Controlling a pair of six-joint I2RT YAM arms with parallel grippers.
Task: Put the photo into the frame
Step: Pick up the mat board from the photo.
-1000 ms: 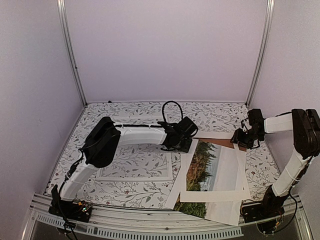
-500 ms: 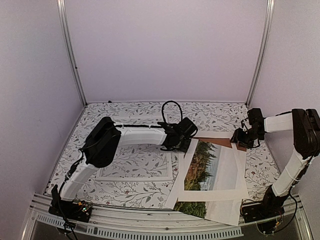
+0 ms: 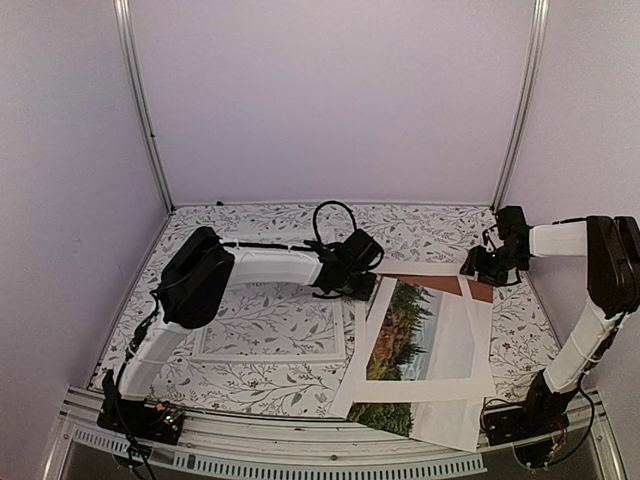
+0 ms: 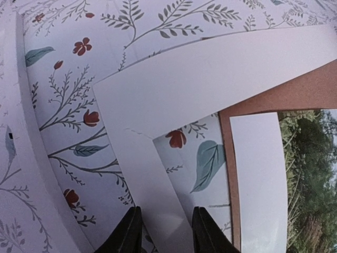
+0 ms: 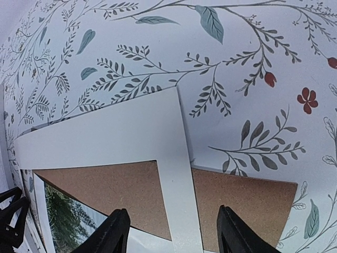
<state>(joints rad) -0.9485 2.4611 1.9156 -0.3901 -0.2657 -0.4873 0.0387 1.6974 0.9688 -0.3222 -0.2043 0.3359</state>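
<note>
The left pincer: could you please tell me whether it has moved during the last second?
Yes. The left pincer has drifted slightly left, toward the left corner post.

**Top view.** The left end effector (image 4: 164,229) is drawing back toward 10 o'clock across the worktop (image 3: 250,220). The left elbow (image 3: 195,290) is swinging toward 9 o'clock. The jaws are narrowing on either side of one strip of the white mat (image 3: 425,390), and the mat's left edge is sliding slightly toward 9 o'clock. The right end effector (image 5: 175,232) is edging toward 12 o'clock, its jaws widening a little.
</note>
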